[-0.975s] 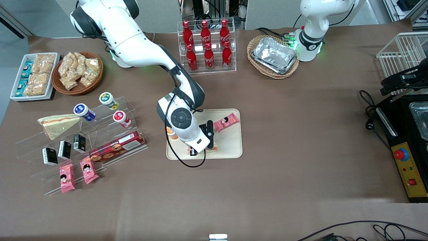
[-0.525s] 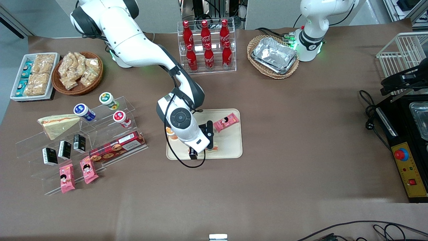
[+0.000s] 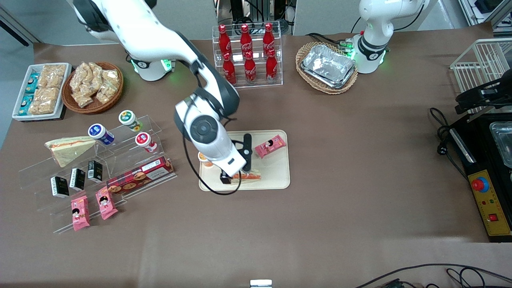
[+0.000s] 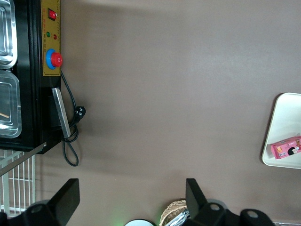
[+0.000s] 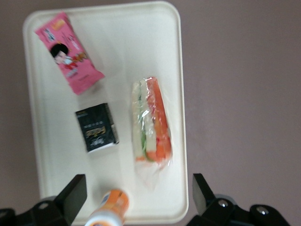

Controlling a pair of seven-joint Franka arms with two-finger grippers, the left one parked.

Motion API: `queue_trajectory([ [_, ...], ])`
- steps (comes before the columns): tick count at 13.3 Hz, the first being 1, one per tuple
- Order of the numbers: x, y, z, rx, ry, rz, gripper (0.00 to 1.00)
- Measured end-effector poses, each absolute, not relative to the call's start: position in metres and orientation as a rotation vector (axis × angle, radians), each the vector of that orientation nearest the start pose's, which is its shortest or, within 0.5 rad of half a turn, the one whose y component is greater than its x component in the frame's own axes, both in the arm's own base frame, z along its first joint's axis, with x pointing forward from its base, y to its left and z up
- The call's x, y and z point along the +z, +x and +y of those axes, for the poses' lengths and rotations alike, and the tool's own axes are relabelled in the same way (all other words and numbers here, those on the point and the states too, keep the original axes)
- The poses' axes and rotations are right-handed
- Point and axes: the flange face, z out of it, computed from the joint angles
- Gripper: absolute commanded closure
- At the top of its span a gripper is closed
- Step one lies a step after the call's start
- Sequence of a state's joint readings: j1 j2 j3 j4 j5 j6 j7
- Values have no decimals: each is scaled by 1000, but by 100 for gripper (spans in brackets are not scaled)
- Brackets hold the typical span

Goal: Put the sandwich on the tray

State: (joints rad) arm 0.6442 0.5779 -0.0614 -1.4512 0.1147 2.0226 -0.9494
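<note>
Gripper [image 3: 239, 179] just lifted off, jaws spread wide and empty; sandwich [image 5: 151, 126] now lies on the tray [image 5: 109, 61] beside the black carton, so looks done.

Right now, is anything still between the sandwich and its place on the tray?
No. The sandwich already lies on the tray, beside the black carton and apart from it. The gripper hangs open above, holding nothing.
</note>
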Motion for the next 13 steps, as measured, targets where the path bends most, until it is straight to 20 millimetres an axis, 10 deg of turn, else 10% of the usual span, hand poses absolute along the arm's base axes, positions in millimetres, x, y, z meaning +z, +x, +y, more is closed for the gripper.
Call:
queue_trajectory([
  [8, 546, 567, 310, -74, -2658, -1375, 0],
  [13, 624, 545, 265, -118, -2890, -629, 0],
])
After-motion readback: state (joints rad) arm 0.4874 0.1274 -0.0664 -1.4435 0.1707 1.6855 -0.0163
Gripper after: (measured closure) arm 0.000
